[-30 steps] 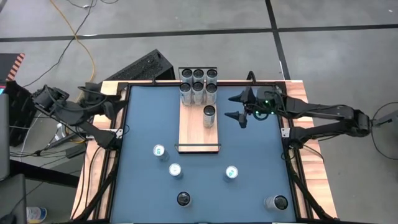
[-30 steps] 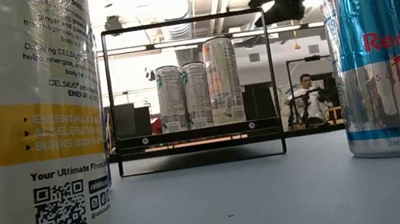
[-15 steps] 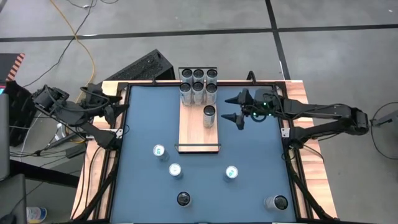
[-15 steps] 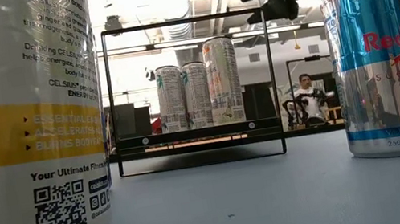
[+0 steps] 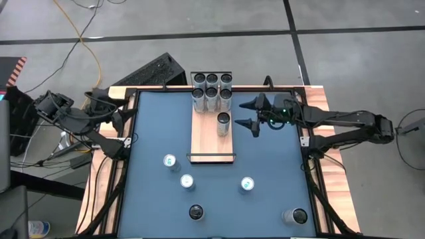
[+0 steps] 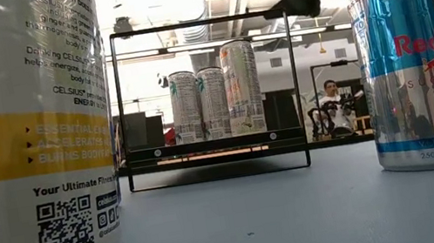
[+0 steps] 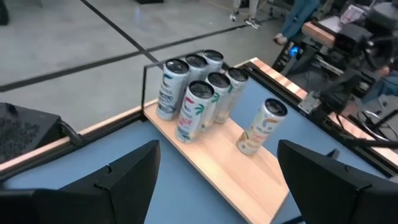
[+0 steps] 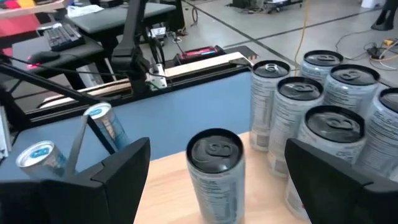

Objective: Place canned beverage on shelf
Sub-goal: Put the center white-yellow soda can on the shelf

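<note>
**Seven cans on the shelf, both grippers empty**

The table [image 5: 265,153] is carrying the shelf [image 5: 212,143] at its far middle. From above, six cans [image 5: 212,91] are standing packed at the shelf's far end, a seventh can [image 5: 223,124] alone nearer the middle. The right gripper [image 5: 250,114] is hovering just beside that can, fingers spread, grasping nothing. The left gripper [image 5: 121,114] is waiting over the table's left edge, likewise released. The low view is showing labels: a Red Bull can [image 6: 408,67] and a Celsius can [image 6: 21,137] looming close.
</note>
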`<state>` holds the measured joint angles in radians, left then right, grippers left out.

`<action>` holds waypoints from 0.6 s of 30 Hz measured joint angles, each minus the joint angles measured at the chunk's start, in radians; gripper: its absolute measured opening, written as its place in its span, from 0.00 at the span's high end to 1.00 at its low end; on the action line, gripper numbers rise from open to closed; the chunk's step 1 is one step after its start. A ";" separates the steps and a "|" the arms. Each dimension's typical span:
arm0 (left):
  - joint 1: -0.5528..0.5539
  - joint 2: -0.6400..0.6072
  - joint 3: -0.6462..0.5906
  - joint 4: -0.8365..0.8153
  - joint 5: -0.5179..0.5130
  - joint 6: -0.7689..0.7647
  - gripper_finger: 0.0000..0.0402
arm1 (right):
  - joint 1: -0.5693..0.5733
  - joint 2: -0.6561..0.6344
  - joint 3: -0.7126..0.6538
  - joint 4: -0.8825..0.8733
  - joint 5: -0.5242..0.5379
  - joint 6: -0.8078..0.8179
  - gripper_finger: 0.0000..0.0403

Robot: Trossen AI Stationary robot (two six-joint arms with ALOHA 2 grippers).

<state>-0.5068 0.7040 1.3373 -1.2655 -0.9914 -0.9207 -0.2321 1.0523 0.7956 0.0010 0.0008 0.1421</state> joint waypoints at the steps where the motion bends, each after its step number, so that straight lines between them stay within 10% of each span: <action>1: 0.000 0.000 0.000 0.000 -0.006 0.000 0.23 | 0.003 0.000 0.000 0.004 0.000 0.000 0.12; 18: 0.000 0.047 0.000 0.000 -0.050 -0.076 0.23 | -0.008 0.000 0.000 -0.003 0.001 0.031 0.12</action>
<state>-0.5072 0.7508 1.3373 -1.2655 -1.0418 -0.9966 -0.2401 1.0527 0.7956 -0.0017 0.0013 0.1726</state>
